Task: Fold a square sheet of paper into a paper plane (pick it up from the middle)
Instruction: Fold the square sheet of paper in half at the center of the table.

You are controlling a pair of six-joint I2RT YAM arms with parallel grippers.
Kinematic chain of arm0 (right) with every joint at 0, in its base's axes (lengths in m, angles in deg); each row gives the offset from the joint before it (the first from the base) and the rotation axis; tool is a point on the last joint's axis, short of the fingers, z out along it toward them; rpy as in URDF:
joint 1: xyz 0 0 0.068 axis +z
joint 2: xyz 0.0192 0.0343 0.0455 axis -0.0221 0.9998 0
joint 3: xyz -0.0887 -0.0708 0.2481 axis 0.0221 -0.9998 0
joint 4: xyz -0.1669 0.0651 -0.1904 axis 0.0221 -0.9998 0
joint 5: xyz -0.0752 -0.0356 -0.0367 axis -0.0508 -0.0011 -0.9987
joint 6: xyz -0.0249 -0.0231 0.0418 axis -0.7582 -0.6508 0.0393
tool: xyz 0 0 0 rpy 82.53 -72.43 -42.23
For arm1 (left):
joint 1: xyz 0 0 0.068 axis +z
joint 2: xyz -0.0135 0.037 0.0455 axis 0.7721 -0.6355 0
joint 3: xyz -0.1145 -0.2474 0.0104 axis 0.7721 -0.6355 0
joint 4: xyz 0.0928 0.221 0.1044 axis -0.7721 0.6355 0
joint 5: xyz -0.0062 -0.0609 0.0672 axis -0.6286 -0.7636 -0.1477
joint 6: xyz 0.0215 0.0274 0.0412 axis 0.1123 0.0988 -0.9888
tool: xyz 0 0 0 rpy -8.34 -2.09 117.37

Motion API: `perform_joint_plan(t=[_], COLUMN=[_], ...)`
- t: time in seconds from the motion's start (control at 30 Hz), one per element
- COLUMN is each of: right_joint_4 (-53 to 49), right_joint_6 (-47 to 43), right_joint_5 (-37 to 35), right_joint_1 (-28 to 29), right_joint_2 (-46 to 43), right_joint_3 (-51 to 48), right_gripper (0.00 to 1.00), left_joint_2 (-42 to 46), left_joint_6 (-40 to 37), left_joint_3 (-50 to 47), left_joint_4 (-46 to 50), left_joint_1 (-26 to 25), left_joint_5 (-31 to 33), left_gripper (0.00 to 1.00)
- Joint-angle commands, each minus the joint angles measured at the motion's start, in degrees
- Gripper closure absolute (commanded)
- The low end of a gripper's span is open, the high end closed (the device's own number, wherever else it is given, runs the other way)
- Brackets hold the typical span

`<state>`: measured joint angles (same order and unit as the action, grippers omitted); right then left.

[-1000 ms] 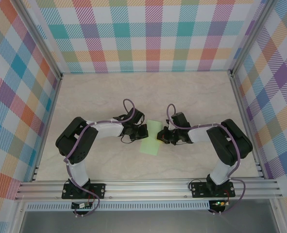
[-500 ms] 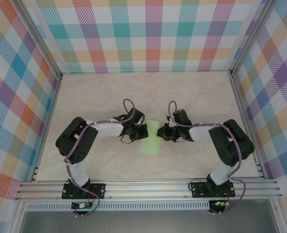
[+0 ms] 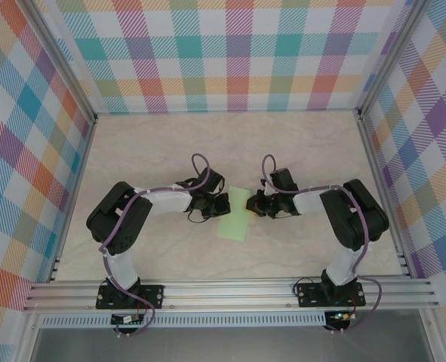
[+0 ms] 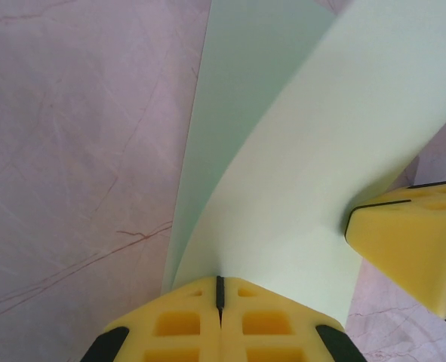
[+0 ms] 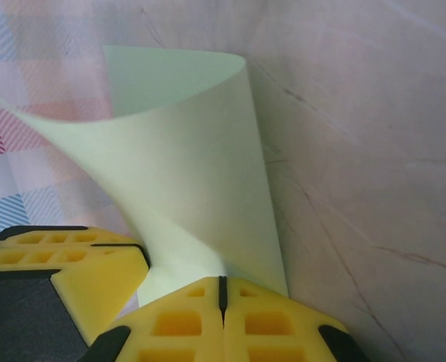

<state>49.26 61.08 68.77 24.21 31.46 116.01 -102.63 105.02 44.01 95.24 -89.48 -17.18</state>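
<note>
The square sheet of paper (image 3: 233,226) is plain pale green, unmarked. The desk (image 3: 298,151) is cream with a marble pattern of thin reddish-brown veins. The left pincer (image 4: 219,290) and right pincer (image 5: 223,290) are bright yellow with black trim. The walls (image 3: 230,53) carry a pastel plaid of teal, purple, orange, pink and green on white.

One square sheet of paper (image 3: 234,221); two grippers, left gripper (image 4: 219,292) and right gripper (image 5: 223,291); one table (image 3: 147,151).
</note>
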Motion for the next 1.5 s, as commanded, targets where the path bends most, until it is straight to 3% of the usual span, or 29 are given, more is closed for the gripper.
perform_joint_plan(t=[0.0, 0.17, 0.37, 0.77, 1.07, 1.47], right_joint_4=[-4.2, -6.4, -5.8, -8.1, -9.1, -8.9], right_joint_6=[-2.1, -3.2, -3.4, -4.2, -4.2, -4.8], right_joint_5=[0.2, 1.5, 1.8, -2.7, 1.4, 0.0], right_joint_1=[-0.3, -0.7, -2.1, -2.5, -3.2, -4.6], right_joint_2=[-0.6, -3.2, -0.2, 4.0, 0.6, 7.4], right_joint_3=[2.0, 4.9, 6.1, 6.1, 10.0, 10.9], right_gripper=[0.95, 0.94, 0.95, 0.95, 0.95, 0.96], left_joint_2=[-2.5, -2.5, -2.3, -2.3, -2.1, -2.1], left_joint_6=[-0.9, -0.9, -1.0, -1.2, -1.3, -1.3], left_joint_3=[-1.6, -1.3, -1.1, -1.4, -1.2, -1.6], left_joint_4=[7.0, 7.0, 7.3, 7.5, 7.9, 7.9], left_joint_1=[-0.3, -0.3, -0.3, -0.3, -0.3, -0.3], left_joint_5=[4.3, 4.4, 4.6, 4.8, 5.0, 5.1], left_gripper=[1.0, 1.0, 1.0, 1.0, 1.0, 1.0])
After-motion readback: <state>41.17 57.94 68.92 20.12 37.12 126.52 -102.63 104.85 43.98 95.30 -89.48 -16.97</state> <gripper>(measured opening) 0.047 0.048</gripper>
